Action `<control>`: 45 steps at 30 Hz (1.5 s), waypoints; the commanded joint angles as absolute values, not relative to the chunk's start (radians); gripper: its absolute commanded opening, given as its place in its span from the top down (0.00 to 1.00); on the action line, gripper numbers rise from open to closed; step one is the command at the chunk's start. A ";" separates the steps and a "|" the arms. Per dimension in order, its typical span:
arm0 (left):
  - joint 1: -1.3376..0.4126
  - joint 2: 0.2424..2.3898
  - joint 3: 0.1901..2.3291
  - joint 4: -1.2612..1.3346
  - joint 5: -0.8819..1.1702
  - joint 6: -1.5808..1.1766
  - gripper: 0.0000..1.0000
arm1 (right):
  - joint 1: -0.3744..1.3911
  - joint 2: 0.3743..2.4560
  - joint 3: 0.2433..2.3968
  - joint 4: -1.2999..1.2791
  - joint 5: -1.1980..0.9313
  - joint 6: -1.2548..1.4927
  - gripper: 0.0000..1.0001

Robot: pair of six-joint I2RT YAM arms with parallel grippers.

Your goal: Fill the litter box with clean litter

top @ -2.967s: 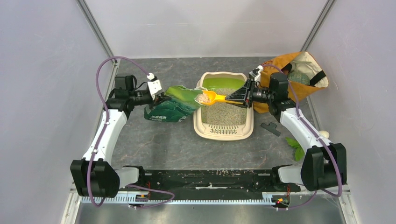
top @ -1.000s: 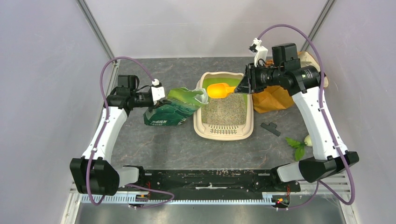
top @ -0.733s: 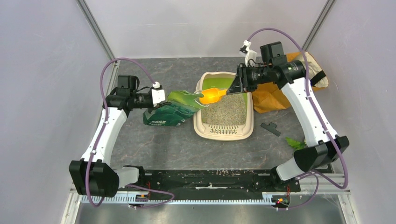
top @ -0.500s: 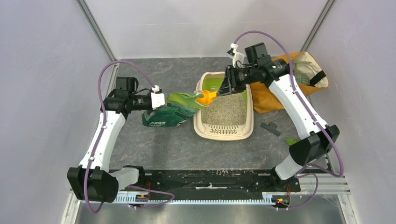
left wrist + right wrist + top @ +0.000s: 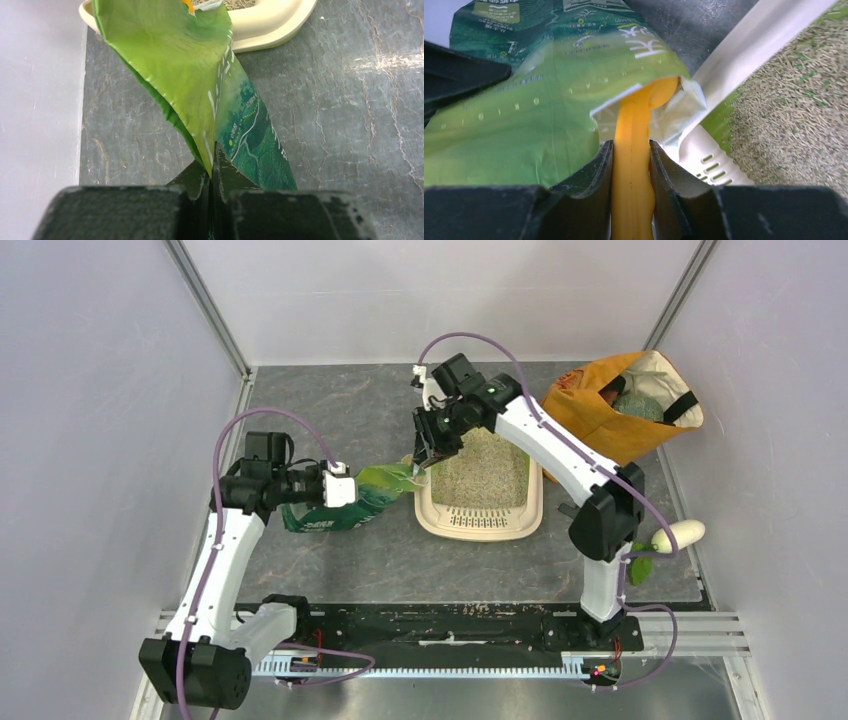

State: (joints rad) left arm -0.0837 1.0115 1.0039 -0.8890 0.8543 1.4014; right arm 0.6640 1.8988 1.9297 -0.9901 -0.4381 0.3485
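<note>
The litter box [image 5: 432, 522] sits mid-table with a layer of clean litter [image 5: 487, 472] inside; its rim [image 5: 270, 30] and grate [image 5: 716, 167] show in the wrist views. A green printed bag [image 5: 340, 508] lies to its left. My left gripper [image 5: 346, 490] is shut on the bag's edge [image 5: 212, 165] and holds the mouth up. My right gripper [image 5: 424, 454] is shut on an orange scoop's handle [image 5: 630, 145]. The scoop [image 5: 644, 100] has its head pushed into the bag's mouth [image 5: 524, 110], where it is hidden. Litter [image 5: 794, 100] lies to the right in that view.
An orange fabric bag [image 5: 625, 405] stands at the back right against the wall. A black clip [image 5: 580, 512], a green leaf [image 5: 635, 562] and a white object [image 5: 680, 535] lie right of the box. Grey walls close in on both sides.
My right arm swung left from over the litter box, carrying the empty scoop into the bag's mouth. My left gripper pulled the bag slightly left and nearer.
</note>
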 commanded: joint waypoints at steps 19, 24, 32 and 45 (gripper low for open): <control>-0.082 1.031 0.920 -0.795 0.936 1.531 0.98 | 0.783 2.134 1.971 -0.842 -0.501 0.373 1.00; -0.081 1.044 0.904 -0.783 0.942 1.524 0.98 | 0.784 2.129 1.921 -0.726 -0.607 0.408 1.00; -0.082 1.046 0.885 -0.736 0.949 1.481 0.98 | 0.782 2.031 1.736 -0.245 -0.840 0.585 1.00; -0.077 1.038 0.934 -0.713 0.947 1.409 0.98 | 0.722 1.881 1.504 0.303 -0.986 0.993 1.00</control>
State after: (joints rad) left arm -0.0666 1.0340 0.9043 -0.7536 0.8581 1.4574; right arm 0.7208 2.0518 1.5192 -0.0803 -0.7898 0.7876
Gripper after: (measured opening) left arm 0.033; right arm 0.346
